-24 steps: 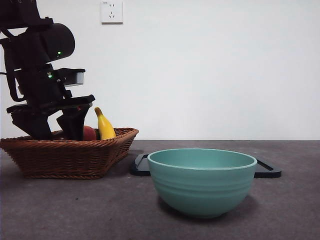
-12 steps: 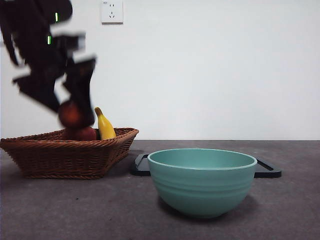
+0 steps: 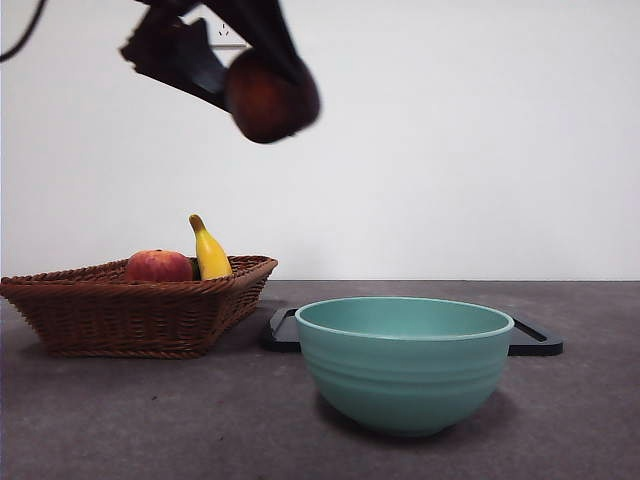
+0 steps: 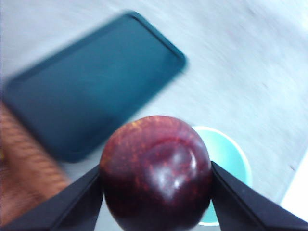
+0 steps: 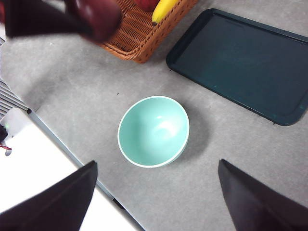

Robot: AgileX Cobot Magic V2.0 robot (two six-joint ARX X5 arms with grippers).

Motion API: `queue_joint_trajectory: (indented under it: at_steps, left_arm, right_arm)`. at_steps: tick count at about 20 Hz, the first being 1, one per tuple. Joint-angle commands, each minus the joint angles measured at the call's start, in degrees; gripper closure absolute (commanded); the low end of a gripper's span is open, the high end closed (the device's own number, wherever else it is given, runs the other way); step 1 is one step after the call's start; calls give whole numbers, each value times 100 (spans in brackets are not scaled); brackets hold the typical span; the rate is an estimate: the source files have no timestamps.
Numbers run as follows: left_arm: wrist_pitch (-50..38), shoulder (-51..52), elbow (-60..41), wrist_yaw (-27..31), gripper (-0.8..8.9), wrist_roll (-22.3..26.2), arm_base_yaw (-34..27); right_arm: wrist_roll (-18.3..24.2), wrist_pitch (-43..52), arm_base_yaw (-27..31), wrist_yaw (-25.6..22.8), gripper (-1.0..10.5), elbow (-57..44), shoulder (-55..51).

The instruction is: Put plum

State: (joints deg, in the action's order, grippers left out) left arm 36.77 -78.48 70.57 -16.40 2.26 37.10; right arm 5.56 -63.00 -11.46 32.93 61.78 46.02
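The left gripper (image 4: 156, 175) holds the plum (image 4: 156, 173) tight, with one black jaw pressed on each side of it. The plum is dark red and shiny (with small orange speckles near its top). In the front view the plum (image 3: 270, 95) hangs high in the air with the gripper (image 3: 262, 92), well above the table (image 3: 150, 420). It is up between the basket (image 3: 135, 310) and the bowl (image 3: 405, 365), touching neither.

The brown basket sits on the table and has a banana (image 3: 208, 252) and a red-orange fruit (image 3: 158, 266) in it. The bowl is light green and stands near the front of the table, with nothing to see inside it in the right wrist view. A flat dark tray (image 5: 243, 62) lies behind the bowl, just beside the basket.

The right gripper (image 5: 156, 192) waits high over the table with its jaws wide apart, holding nothing. A white socket (image 3: 228, 32) is on the wall.
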Motion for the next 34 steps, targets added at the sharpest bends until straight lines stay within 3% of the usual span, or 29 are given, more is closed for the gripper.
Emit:
queue_joint_trajectory:
  at_steps: [1,11,25,29,34]
  left_arm:
    - [-76,-310,116,-4,541,20,358]
    - [-498,-1755,116,4,541,142,1394]
    - [-667,-2592,116,743,532,632,1685]
    - [-664,-2592,116,743,393,625,1705]
    - [-651,-2590,118,743,385,595,1709]
  right_arm:
    - [-46,37,-20,2,545,101,35]
    - [-46,35,-20,4,545,101,35]
    - [-46,35,-20,2,545,101,35]
    - [-44,35,-20,4,545,101,35]
    - [-44,35,-20,2,545,101,35]
